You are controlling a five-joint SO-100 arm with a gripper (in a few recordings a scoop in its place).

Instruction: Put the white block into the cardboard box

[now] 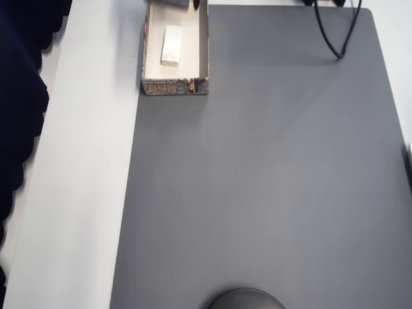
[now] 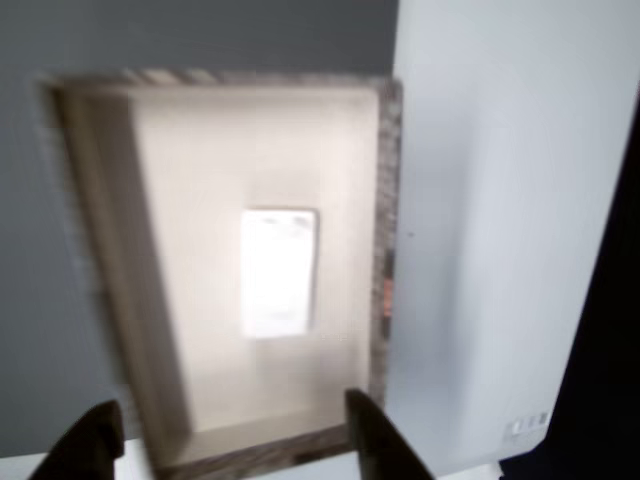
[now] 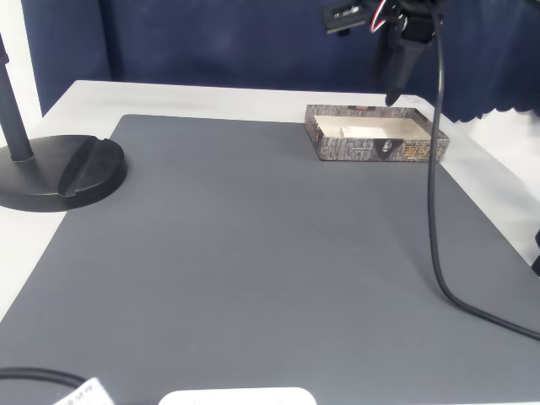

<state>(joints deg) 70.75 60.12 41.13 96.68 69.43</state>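
Overhead view, edges: the cardboard box [image 1: 175, 86] sat at the top edge of the picture, right at the left edge of the grey mat [image 1: 257, 180], beside the white table [image 1: 84, 161].
Overhead view, block: the white block [image 1: 172, 46] lay flat inside the box, away from its walls.
Overhead view, open room: most of the mat was bare; a black cable [image 1: 331, 38] hung down at the top right.
Wrist view, claw: the gripper [image 2: 225, 440] was spread wide above the box [image 2: 385, 200], holding nothing and touching nothing.
Wrist view, block: the block [image 2: 278, 272] lay in the middle of the cream floor, blurry.
Fixed view, claw: the gripper [image 3: 396, 84] hung just over the far side of the box [image 3: 371, 148], pointing down.
Fixed view, room: a black round stand [image 3: 59, 173] sat at the left, well apart from the box.
Writing: the pattern on the box's sides was too small to read.
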